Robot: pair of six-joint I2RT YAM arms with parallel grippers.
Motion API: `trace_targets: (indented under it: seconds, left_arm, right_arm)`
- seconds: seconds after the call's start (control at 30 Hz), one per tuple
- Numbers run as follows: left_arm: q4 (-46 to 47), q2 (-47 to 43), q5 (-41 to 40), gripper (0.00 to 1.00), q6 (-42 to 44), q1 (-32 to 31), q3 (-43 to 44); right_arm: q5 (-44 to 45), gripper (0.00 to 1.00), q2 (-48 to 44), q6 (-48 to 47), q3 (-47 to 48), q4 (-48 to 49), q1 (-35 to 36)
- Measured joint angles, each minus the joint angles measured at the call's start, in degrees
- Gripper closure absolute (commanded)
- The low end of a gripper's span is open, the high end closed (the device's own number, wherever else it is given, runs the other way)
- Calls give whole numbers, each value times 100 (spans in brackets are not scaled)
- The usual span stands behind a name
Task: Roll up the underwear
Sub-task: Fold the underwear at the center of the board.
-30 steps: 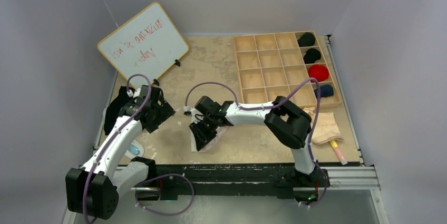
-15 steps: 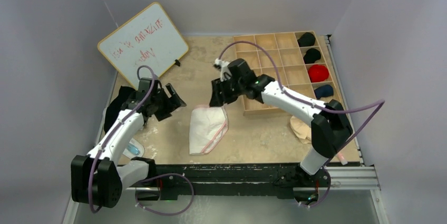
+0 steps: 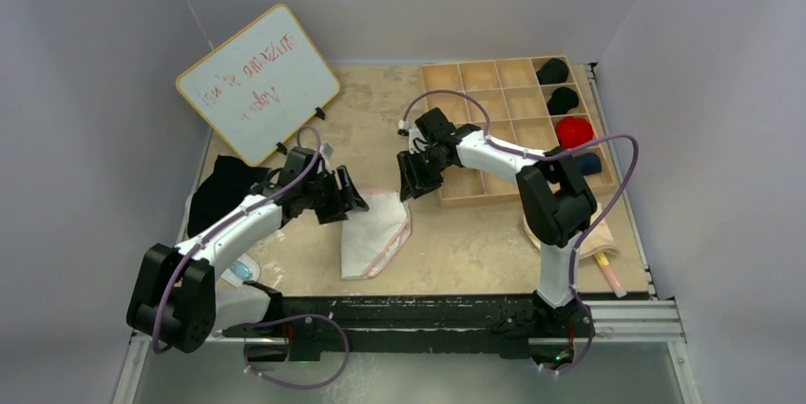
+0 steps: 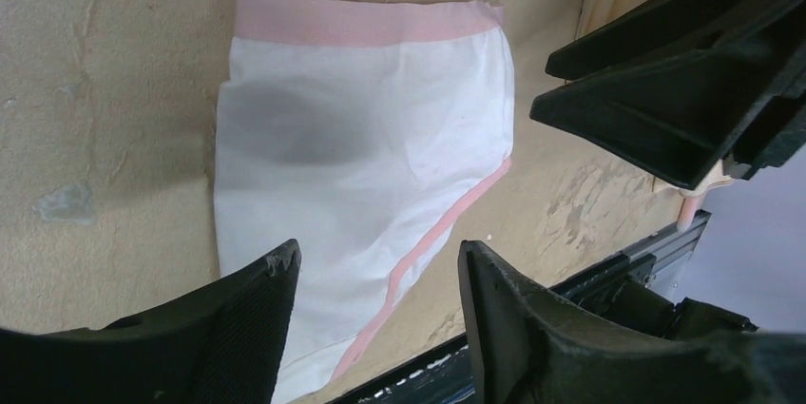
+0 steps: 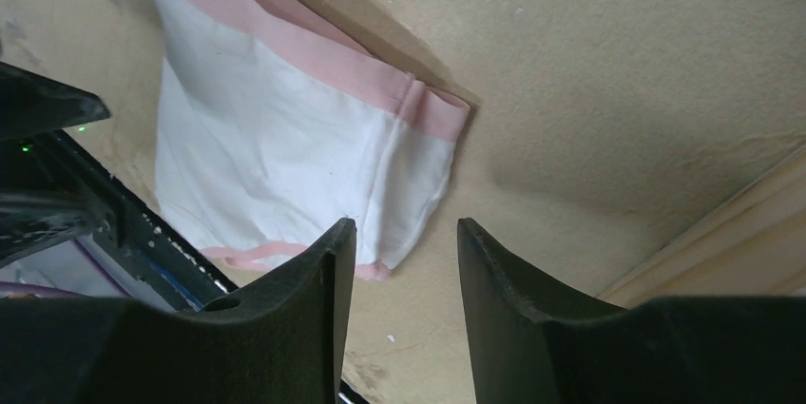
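The underwear (image 3: pixel 374 238), white with pink trim and folded flat, lies on the table just to the left of the wooden compartment tray (image 3: pixel 475 128) and nearer the arm bases than the tray's front rim. Its long axis runs from the pink waistband (image 4: pixel 361 24), at the end level with the tray's front rim, down towards the near table edge, leaning slightly left.

Both arms are at the waistband end. The left gripper (image 3: pixel 347 200) hangs over the corner farther from the tray, and the right gripper (image 3: pixel 413 181) hangs just off the corner on the tray side. Each has its jaws apart with nothing between them, and in each wrist view only cloth and table show in the gap.

Neither arm is clearly nearer. A roll would probably start at the waistband and run along the long axis, away from the tray, so both grippers need to drop onto their corners evenly.
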Motion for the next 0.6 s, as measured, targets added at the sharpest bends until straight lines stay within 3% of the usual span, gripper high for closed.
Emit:
trace_targets:
  seconds: [0.23, 0.6]
  left_arm:
    - [57, 7, 26, 45, -57, -57, -221]
    - [-146, -243, 101, 45, -214, -243, -697]
  right_arm:
    - [-262, 54, 52, 7, 299, 46, -7]
    - [-525, 62, 780, 116, 678, 208, -11]
